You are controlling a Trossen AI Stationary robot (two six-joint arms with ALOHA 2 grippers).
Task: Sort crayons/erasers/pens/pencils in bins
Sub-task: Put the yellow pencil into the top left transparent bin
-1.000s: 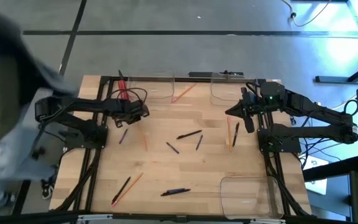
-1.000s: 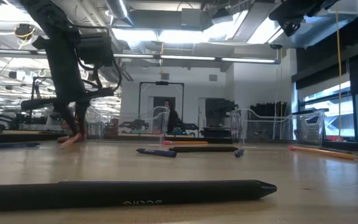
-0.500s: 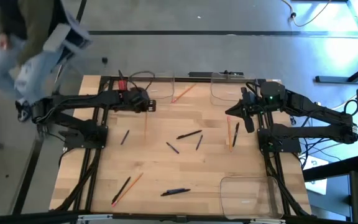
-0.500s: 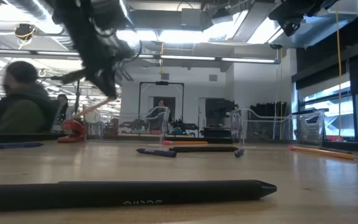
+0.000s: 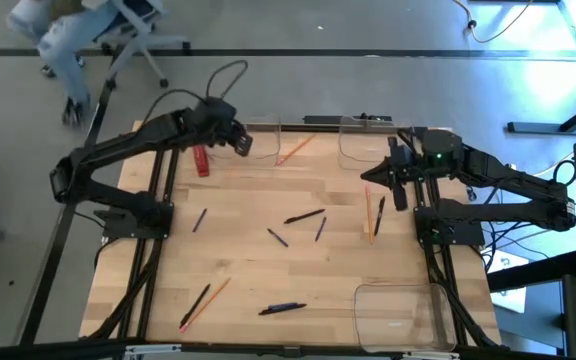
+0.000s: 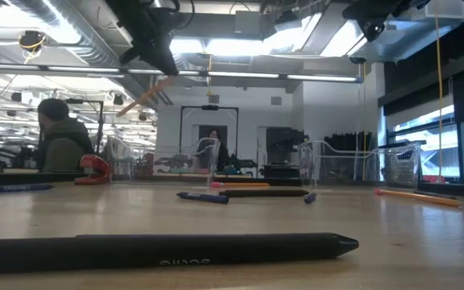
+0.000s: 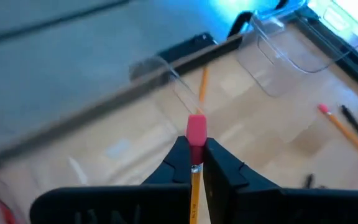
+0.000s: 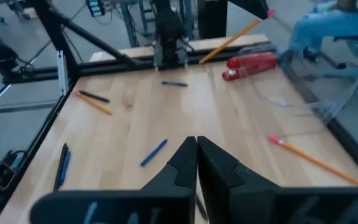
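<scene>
The pencil (image 7: 194, 163) in the left gripper (image 7: 195, 163) is a light, stiff, very thin stick, likely slick along its painted barrel and easy to twist in a pinch. The jaws are closed on it just below the pink eraser (image 7: 196, 130), so most of its length hangs free and may swing. A hold nearer the middle would probably steady it better.

It is orange-yellow with a metal band under the eraser. In the low view it slants in the air below the raised left arm. In the high view the left gripper (image 5: 240, 143) is at the far left of the bench (image 5: 308, 270), beside the left of the two clear bins (image 5: 258, 140) on the far edge. Between those two bins lies another orange pencil (image 5: 296, 149).

Loose pens (image 5: 304, 216) and pencils (image 5: 368, 214) lie scattered on the bench, and a third bin (image 5: 404, 310) sits at the near right.

The right gripper (image 5: 401, 195) waits at the far right of the bench, its jaws closed on nothing.
</scene>
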